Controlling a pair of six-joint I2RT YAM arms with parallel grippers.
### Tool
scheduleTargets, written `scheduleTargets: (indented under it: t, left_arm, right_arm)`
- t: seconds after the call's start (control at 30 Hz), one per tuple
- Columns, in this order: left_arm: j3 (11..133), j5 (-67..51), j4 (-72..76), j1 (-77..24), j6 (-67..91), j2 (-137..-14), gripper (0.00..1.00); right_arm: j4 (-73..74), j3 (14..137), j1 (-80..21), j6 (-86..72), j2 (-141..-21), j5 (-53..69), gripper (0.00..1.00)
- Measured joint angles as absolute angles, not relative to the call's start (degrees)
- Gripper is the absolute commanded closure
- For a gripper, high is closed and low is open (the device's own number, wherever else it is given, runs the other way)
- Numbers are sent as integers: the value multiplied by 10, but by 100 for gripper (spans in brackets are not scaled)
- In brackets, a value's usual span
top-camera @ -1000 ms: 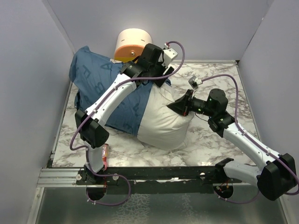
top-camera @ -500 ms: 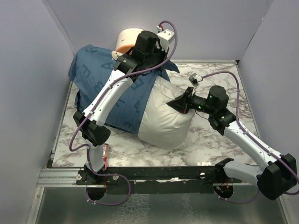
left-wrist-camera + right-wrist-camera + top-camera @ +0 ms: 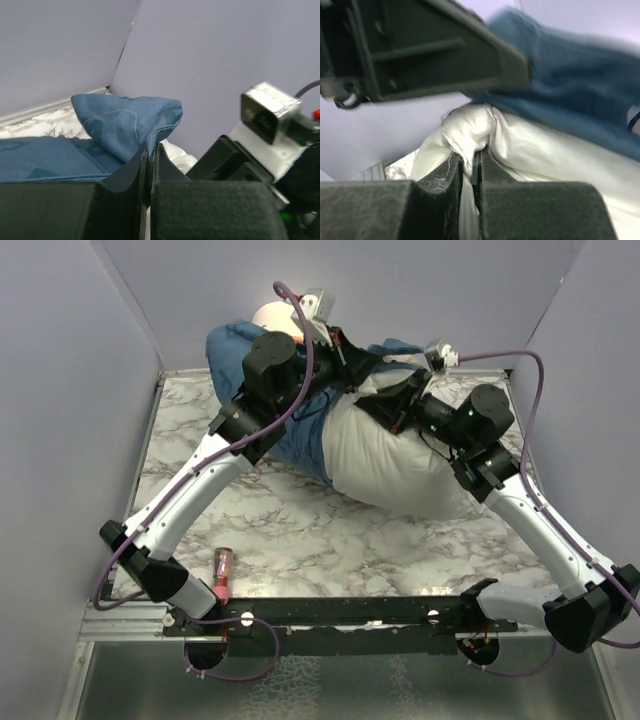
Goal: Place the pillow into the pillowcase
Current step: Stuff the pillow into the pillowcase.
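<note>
The pillow (image 3: 395,465) lies crosswise, its bare right half nearest and its left end inside the pillowcase (image 3: 300,435). On the pillow's top, the right gripper (image 3: 476,159) is clamped on a white fold. Just beyond the pillow, the left gripper (image 3: 150,150) pinches the pillowcase hem, nearer the opening.

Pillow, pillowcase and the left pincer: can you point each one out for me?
pillow (image 3: 390,465), top view, its bare white middle.
pillowcase (image 3: 127,125), left wrist view, the bunched blue corner.
left pincer (image 3: 150,152), left wrist view, between its fingertips, shut on that corner.
</note>
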State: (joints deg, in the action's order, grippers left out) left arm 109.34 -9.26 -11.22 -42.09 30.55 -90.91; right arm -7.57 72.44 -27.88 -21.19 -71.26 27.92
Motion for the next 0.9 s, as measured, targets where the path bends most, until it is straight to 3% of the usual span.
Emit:
scheduleTargets:
  t: [0.2,0.43,0.6,0.73,0.9]
  left_arm:
    - [860,-62,-34,-442,351,-791,100]
    - [577,-64,51,-463,470,-698,100]
    - [544,-63,74,-465,506,-653,100]
    - [546,-63,77,-465,507,-630,100]
    - [547,-64,71,-465,508,-629,100]
  right_arm:
    - [-88,551,-289,-206,-676,293,93]
    - [24,435,-288,-162,-644,332,62]
    - [67,446,-285,-154,-514,374,30]
    - [101,522,-283,-157,-447,335,6]
    - [171,609,-281,-134,-414,187,4]
